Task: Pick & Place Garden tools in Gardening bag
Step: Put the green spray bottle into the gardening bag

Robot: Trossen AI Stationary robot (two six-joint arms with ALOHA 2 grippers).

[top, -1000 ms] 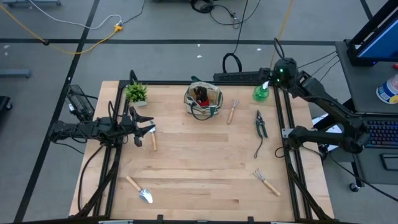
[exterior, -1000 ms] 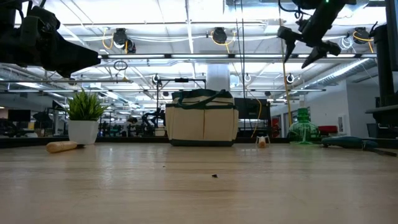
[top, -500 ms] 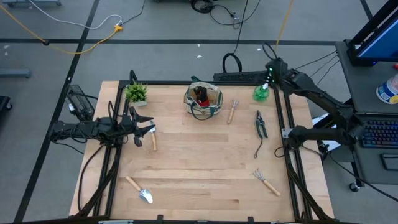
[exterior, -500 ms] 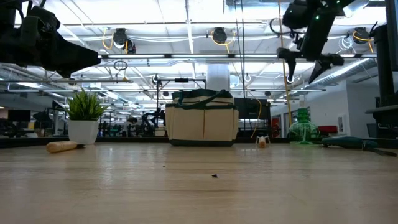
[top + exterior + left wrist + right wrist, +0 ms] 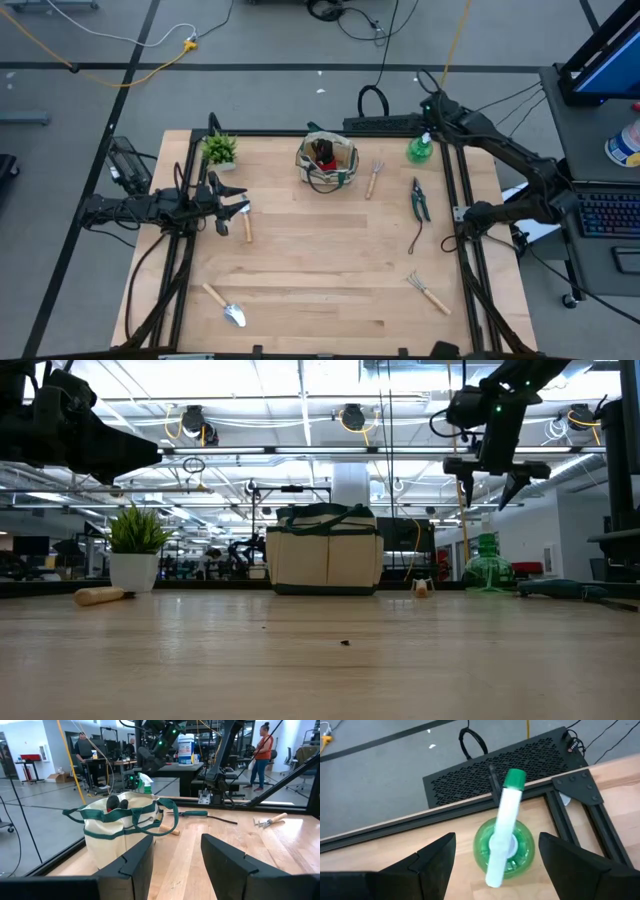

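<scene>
The right claw hangs in the air with its fingers spread wide, gripping nothing. Directly beneath it stands the green spray bottle, white nozzle up, at the table's far right corner. Toward the table's middle from there lie a wooden-handled fork and the green-handled shears, then the beige bag. The left claw waits at the table's left edge, fingers partly apart, empty.
</scene>
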